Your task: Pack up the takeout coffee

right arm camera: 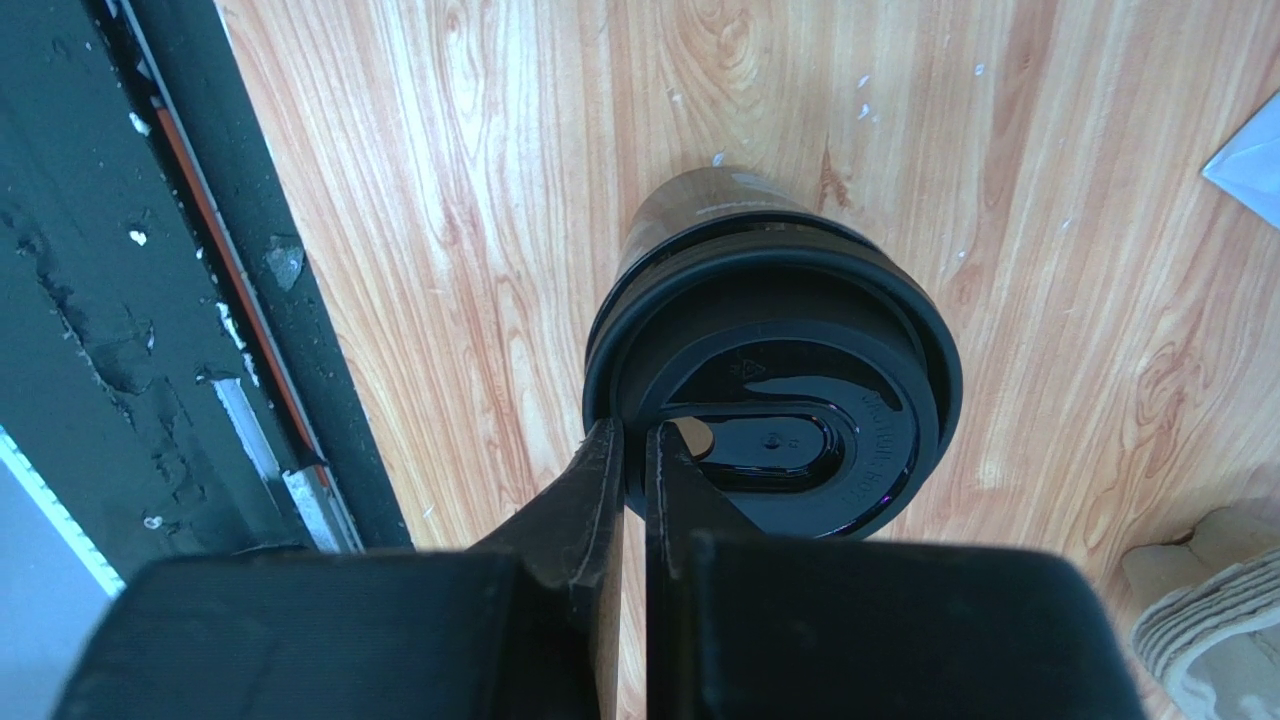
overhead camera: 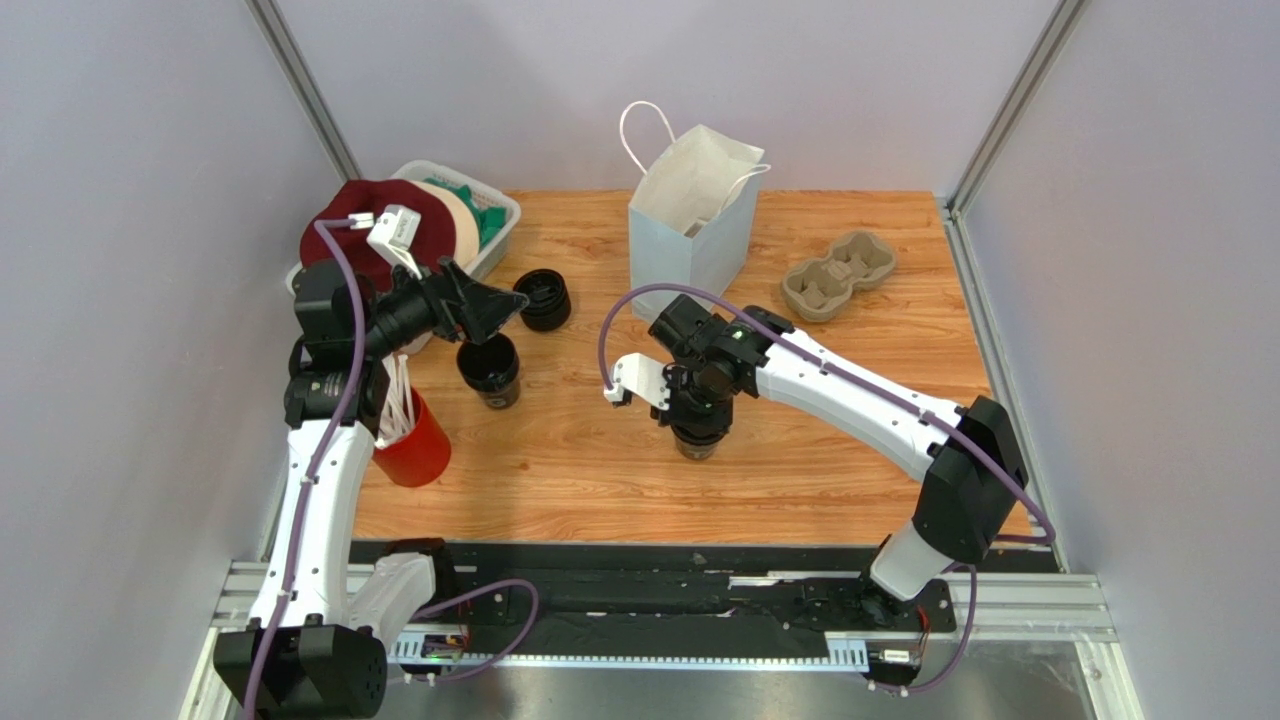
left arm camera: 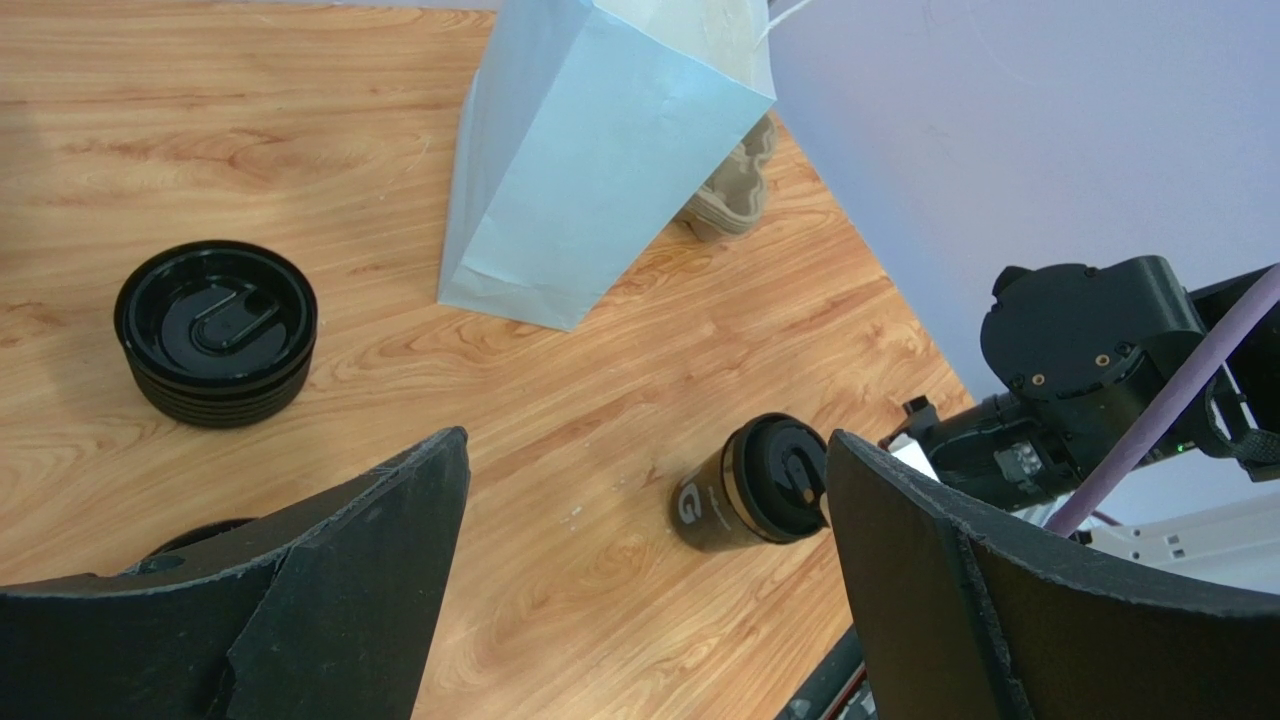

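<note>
Trouble, if it comes, starts at the right hand [right arm camera: 639,435], whose fingers are drawn almost together with their tips down on one edge of the black lid [right arm camera: 781,360]. They seem to straddle the lid's rim, but whether they nip it or merely press on it I cannot tell. Under that lid stands the takeout coffee [left arm camera: 721,503], upright on the bare counter [right arm camera: 496,195] near its middle, in front of the pale-blue paper bag [overhead camera: 691,225] and apart from it. A hold this thin and this far off centre looks weak to me. Lifting by the rim alone could peel the lid off and leave the cup behind, or let it swing and drop, and a sideways push could tip it over. The bag brings its own risk, since it looks light and stands unsupported with a tall mouth, so a cup carried too low could catch its wall and knock it flat. The left hand [overhead camera: 504,308] hangs spread wide, holding nothing, near an open dark cup [overhead camera: 490,368] and a stack of spare lids [left arm camera: 215,333]. It is apart from the right arm, so a clash seems unlikely unless it reaches across.
</note>
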